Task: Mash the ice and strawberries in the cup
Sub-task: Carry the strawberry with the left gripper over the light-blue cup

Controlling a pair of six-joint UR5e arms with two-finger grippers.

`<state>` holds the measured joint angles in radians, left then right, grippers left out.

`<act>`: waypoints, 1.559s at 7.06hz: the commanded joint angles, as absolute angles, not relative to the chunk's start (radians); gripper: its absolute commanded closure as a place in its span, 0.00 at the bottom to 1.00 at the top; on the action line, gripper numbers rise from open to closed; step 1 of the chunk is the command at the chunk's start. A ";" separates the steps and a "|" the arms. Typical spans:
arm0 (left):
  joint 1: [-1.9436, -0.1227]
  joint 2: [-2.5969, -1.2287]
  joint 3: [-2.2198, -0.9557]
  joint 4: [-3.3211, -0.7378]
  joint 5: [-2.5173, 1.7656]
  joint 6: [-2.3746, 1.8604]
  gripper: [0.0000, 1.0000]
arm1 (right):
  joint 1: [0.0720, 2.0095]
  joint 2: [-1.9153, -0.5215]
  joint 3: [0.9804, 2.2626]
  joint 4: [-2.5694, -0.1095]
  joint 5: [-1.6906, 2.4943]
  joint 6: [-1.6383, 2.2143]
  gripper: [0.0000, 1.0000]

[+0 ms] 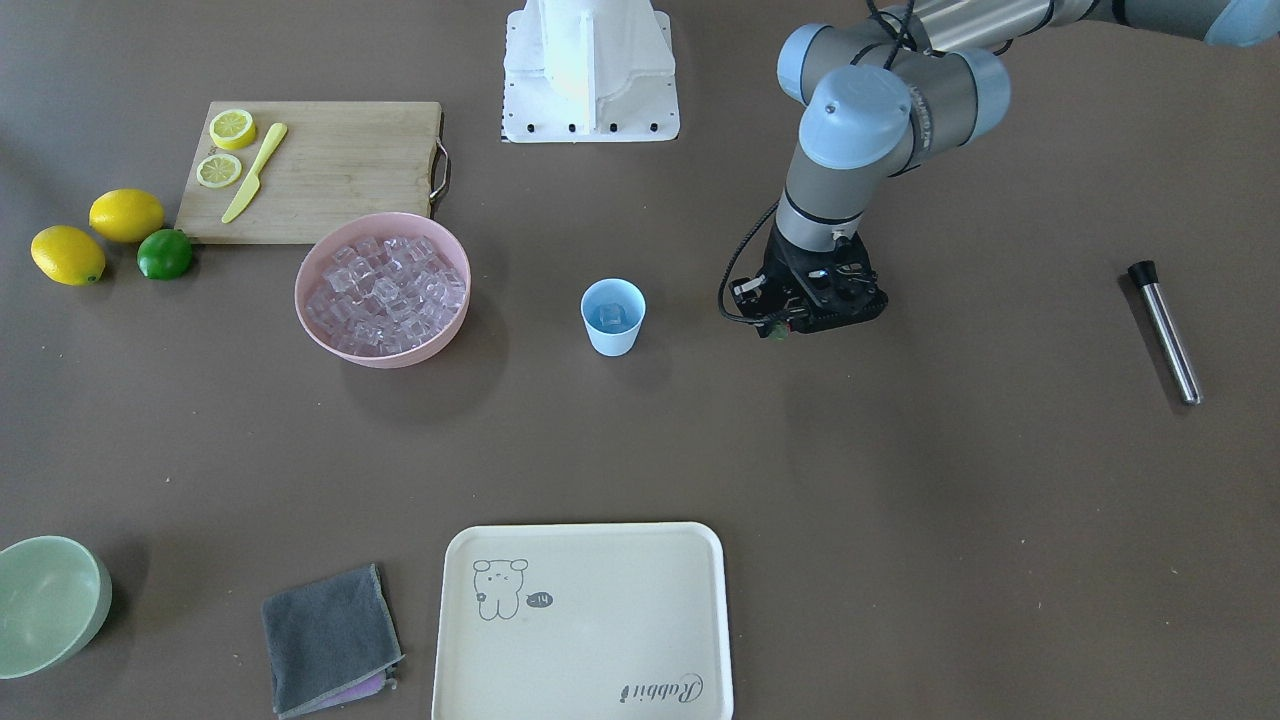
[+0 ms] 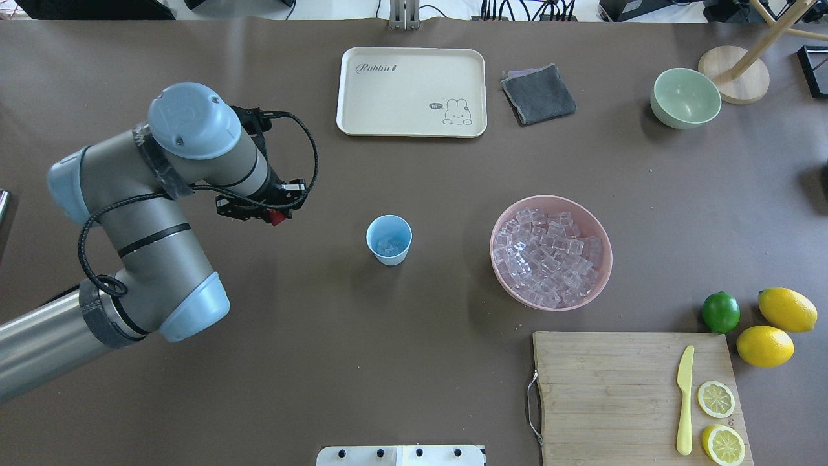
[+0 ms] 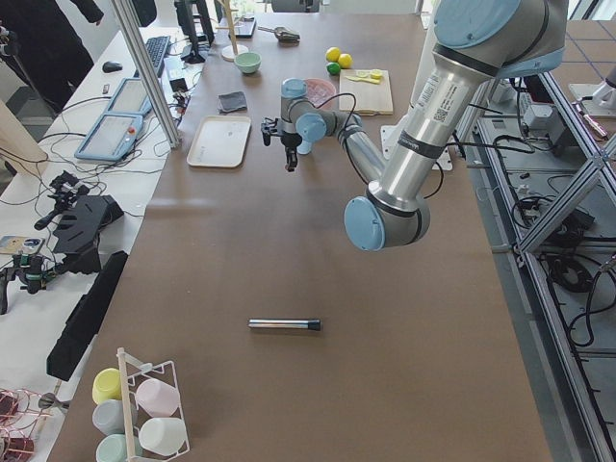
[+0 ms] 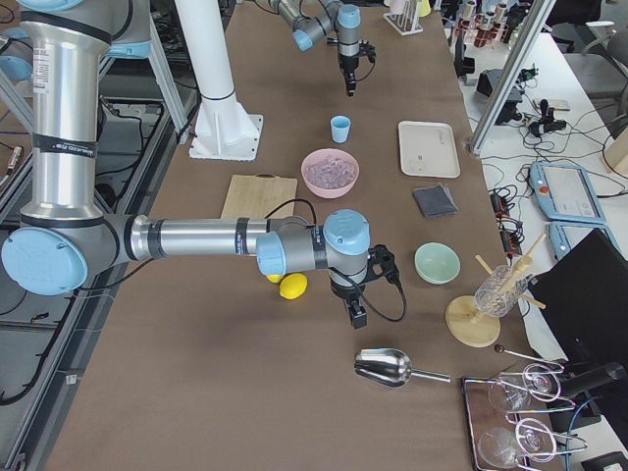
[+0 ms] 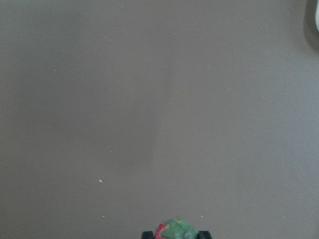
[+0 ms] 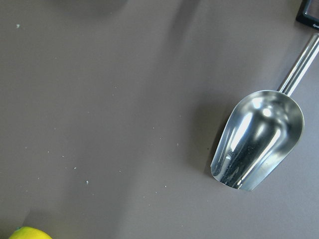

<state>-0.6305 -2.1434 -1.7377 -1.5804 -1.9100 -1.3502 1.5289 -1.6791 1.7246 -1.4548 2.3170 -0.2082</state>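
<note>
The pale-blue cup [image 2: 389, 240] stands upright mid-table with a few clear ice cubes [image 1: 612, 316] inside. More ice [image 2: 546, 255] fills the pink bowl [image 2: 551, 308] to the cup's right in the overhead view. My left gripper [image 2: 278, 217] hangs above the table, left of the cup and apart from it. It is shut on the red strawberry [image 5: 174, 230], whose green cap shows between the fingertips in the left wrist view. My right gripper [image 4: 358, 316] hangs near a steel scoop [image 6: 256, 139]; I cannot tell if it is open or shut.
A steel rod with a black cap [image 1: 1165, 332] lies far out on my left. A cream tray [image 2: 362, 97], grey cloth [image 2: 538, 94] and pale-green bowl [image 2: 686, 97] lie along the far edge. A cutting board [image 2: 614, 388] with knife and lemon halves, two lemons and a lime [image 2: 720, 312] are near right.
</note>
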 commanded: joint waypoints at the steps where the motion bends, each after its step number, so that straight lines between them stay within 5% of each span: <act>1: -0.563 -2.209 -1.730 -1.571 -1.872 -1.460 1.00 | 1.548 -1.684 1.730 -1.489 2.319 -0.128 0.00; 10: -0.503 -2.376 -1.634 -1.582 -1.799 -1.529 1.00 | 1.548 -1.669 1.746 -1.477 2.310 -0.058 0.00; 11: -0.500 -2.375 -1.631 -1.583 -1.799 -1.529 0.82 | 1.548 -1.670 1.750 -1.477 2.310 -0.058 0.00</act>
